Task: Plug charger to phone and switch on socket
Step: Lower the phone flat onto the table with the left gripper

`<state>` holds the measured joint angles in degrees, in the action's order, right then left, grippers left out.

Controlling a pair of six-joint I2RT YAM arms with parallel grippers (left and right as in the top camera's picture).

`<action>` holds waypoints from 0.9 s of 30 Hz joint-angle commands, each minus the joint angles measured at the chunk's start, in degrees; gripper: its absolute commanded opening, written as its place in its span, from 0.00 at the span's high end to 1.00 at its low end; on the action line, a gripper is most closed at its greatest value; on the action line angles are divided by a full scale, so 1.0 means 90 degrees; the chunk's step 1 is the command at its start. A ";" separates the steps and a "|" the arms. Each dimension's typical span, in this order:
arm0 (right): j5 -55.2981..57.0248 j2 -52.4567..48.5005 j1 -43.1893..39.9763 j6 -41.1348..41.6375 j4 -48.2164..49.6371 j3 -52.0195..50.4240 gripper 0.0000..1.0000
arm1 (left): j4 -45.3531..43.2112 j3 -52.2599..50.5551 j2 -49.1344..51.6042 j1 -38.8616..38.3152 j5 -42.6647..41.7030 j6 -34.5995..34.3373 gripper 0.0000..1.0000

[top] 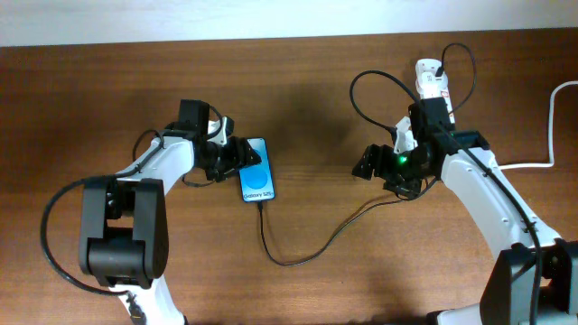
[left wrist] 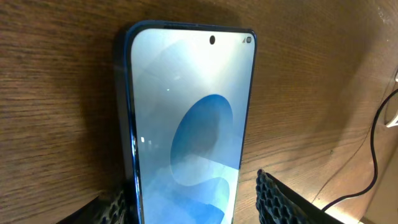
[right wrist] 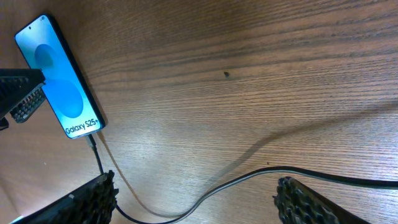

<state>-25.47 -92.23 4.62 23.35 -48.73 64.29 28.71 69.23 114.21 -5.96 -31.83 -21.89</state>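
Brown table [top: 316,81] — my left gripper [left wrist: 189,193] brackets the phone [left wrist: 186,93], squeeze unclear; my right gripper [right wrist: 196,190] gapes over the charger [right wrist: 323,174].

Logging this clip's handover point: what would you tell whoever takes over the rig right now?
Left gripper: fingers straddle the phone, grip unclear.
Right gripper: open, empty, over the charger cable.
Phone lies flat; socket sits near the far edge of the table.
Done: cable tip looks seated in the phone's bottom edge.
To do: switch on the socket; its switch state is unreadable.
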 commanded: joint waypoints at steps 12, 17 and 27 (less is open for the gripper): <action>0.0080 0.0097 -0.0022 -0.0073 -0.0024 0.0053 0.16 | 0.0403 -0.0126 0.0214 0.0036 0.1265 -0.0039 0.34; 0.0080 0.0097 -0.0022 -0.0073 -0.0024 0.0053 0.16 | 0.0408 -0.0126 0.0214 0.0034 0.1260 -0.0041 0.31; 0.0083 0.0097 -0.0022 -0.0075 -0.0022 0.0053 0.15 | 0.0219 -0.0126 0.0214 0.0036 0.1258 -0.0143 0.26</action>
<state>-25.47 -92.23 4.62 23.38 -48.88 64.29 30.79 70.08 113.58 -6.00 -28.23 -22.13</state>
